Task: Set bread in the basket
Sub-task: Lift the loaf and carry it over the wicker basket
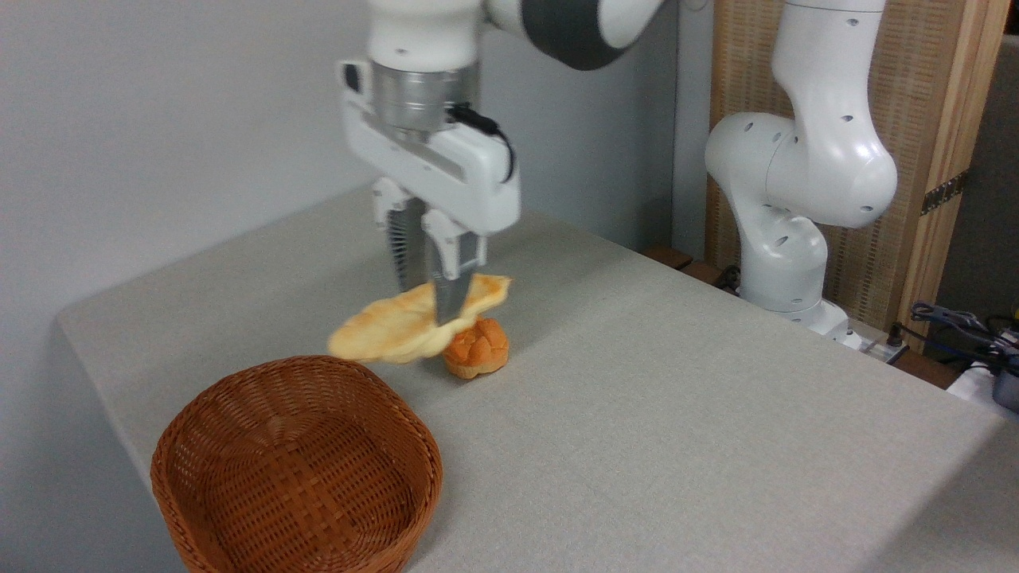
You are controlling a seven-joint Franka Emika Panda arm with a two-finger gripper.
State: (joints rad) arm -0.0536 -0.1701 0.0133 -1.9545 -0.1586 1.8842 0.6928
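The bread (398,326), a long pale-golden loaf with pointed ends, hangs in the air above the table, blurred with motion. My gripper (434,306) is shut on its middle, fingers pointing straight down. The loaf's left tip reaches over the far rim of the basket (223,414). The basket is round, brown woven wicker, and stands at the near left of the table with nothing inside.
A small round orange-brown bun (478,350) sits on the grey table (677,414) just behind and under the loaf's right half. The arm's white base (796,207) stands at the back right, with cables beside it. The table's left edge runs close to the basket.
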